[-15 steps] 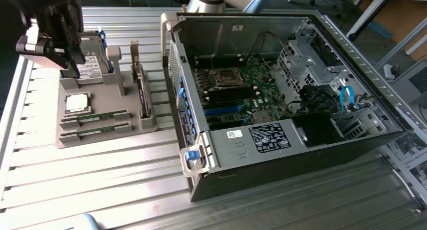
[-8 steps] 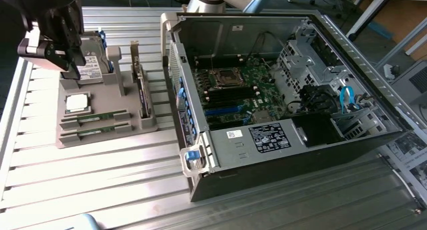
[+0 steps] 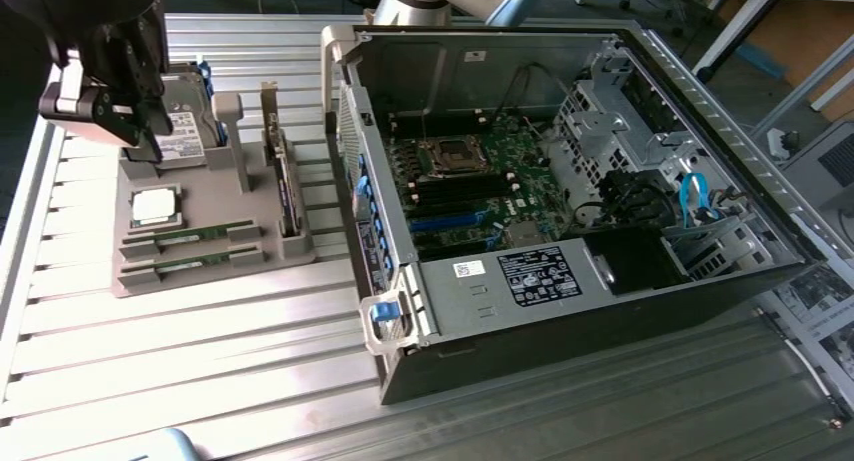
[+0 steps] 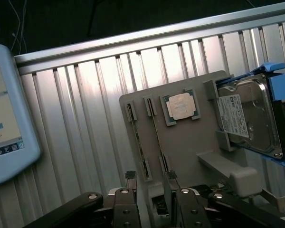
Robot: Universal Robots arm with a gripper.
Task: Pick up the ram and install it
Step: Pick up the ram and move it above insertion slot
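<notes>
Two ram sticks, thin and green, stand on edge in slots of a grey holder [image 3: 200, 286]. One ram stick [image 3: 187, 237] [image 4: 157, 135] lies beside the CPU. The other ram stick [image 3: 187, 264] [image 4: 137, 140] sits nearer the holder's edge. My gripper [image 3: 140, 121] [image 4: 150, 176] hangs open above the holder with nothing between its fingers. In the exterior view it is over the holder's far end, by the hard drive. In the wrist view the fingertips [image 4: 130, 176] straddle the near ends of both sticks from above.
The holder also carries a silver CPU [image 3: 154, 206] [image 4: 182, 105], an upright hard drive [image 3: 183, 121] [image 4: 249, 118] in a blue bracket, and an upright card [image 3: 280, 176]. An open computer case [image 3: 400, 311] with its motherboard [image 3: 474, 186] lies at the exterior view's right. A tablet [image 4: 4, 114] rests on the ribbed table.
</notes>
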